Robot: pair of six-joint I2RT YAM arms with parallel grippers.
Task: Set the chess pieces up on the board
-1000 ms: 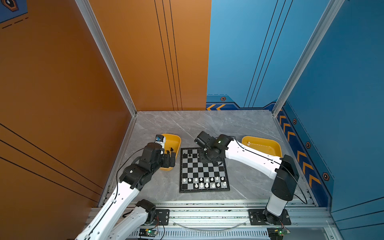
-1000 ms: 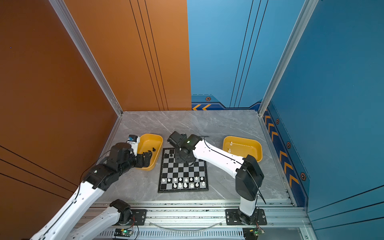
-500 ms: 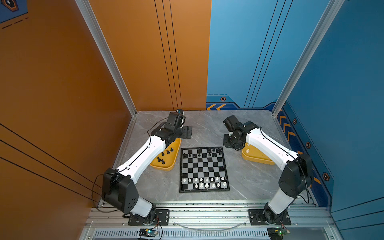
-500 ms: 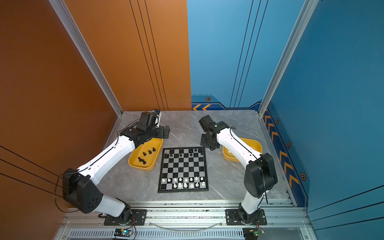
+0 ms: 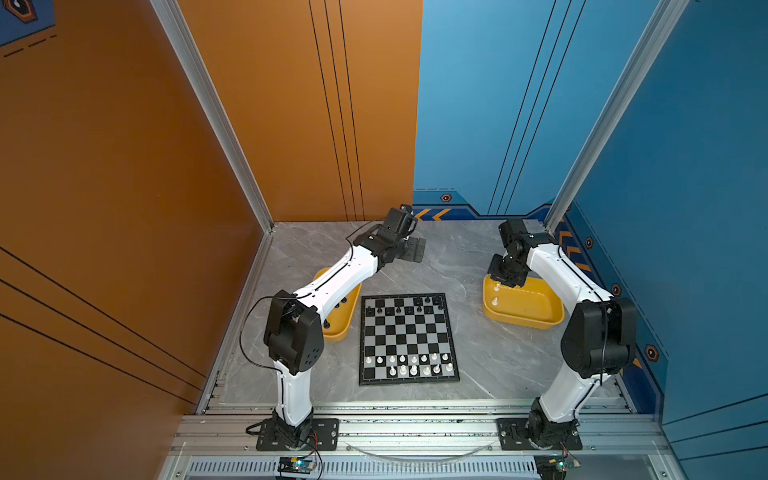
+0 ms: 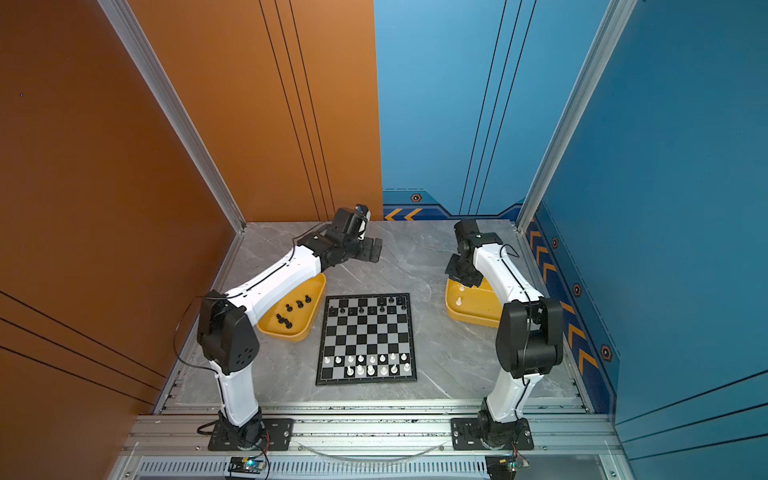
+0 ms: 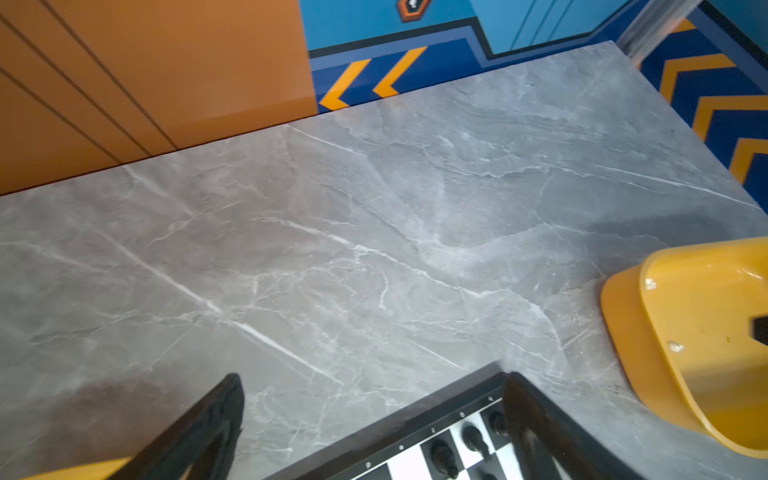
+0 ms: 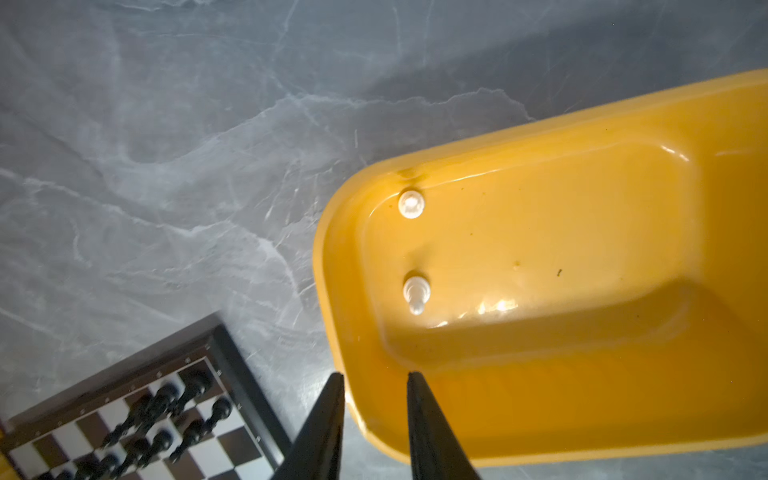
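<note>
The board (image 5: 409,332) (image 6: 365,332) lies mid-table, with black chess pieces (image 5: 399,309) on its far rows and white ones (image 5: 413,363) on its near rows. Two white pieces (image 8: 416,293) (image 5: 494,301) stand in the right yellow tray (image 5: 528,309) (image 8: 582,374). My right gripper (image 5: 505,279) (image 8: 376,375) hangs over that tray's corner, its jaws a little apart with nothing between them. Several black pieces (image 6: 297,307) lie in the left yellow tray (image 6: 291,332). My left gripper (image 5: 417,249) (image 7: 372,380) is wide open above bare table beyond the board's far edge (image 7: 415,419).
The orange and blue back walls (image 5: 374,124) stand close behind the left gripper. The right wall with chevrons (image 5: 582,257) is close to the right arm. The left arm's white link (image 5: 332,282) spans above the left tray and hides part of it.
The right gripper left the board's far rows and moved right to the right tray. The left arm stretched from the left tray to the far middle of the table, still open.
</note>
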